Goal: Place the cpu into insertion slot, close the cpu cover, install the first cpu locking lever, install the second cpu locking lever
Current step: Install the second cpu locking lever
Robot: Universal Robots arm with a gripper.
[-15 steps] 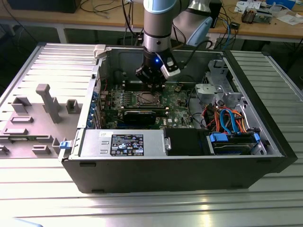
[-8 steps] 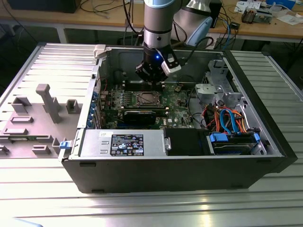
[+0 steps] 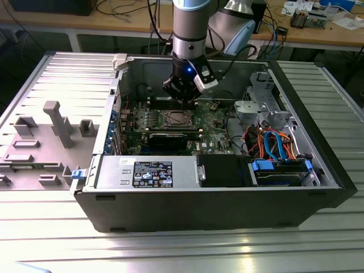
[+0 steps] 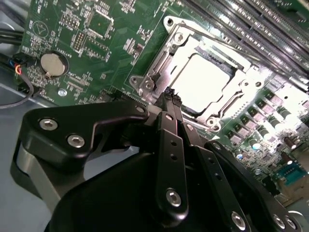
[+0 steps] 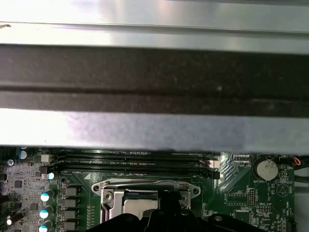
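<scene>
We see the gripper (image 4: pixel 172 99) with its fingers drawn together to a narrow point, nothing visibly held, its tips hanging just over the edge of the cpu cover (image 4: pixel 159 72) on the side nearer the coin cell battery (image 4: pixel 52 64). The cpu (image 4: pixel 200 77) lies bright and flat inside the insertion slot (image 4: pixel 227 104), just beyond the fingertips away from that battery, with the cover's frame lying down around it

Ribbed metal counter (image 3: pixel 318 239) catches glare near the front edge; wooden workbench (image 3: pixel 131 25) behind, strewn with cables (image 3: pixel 122 8) and papers (image 3: pixel 347 23).
</scene>
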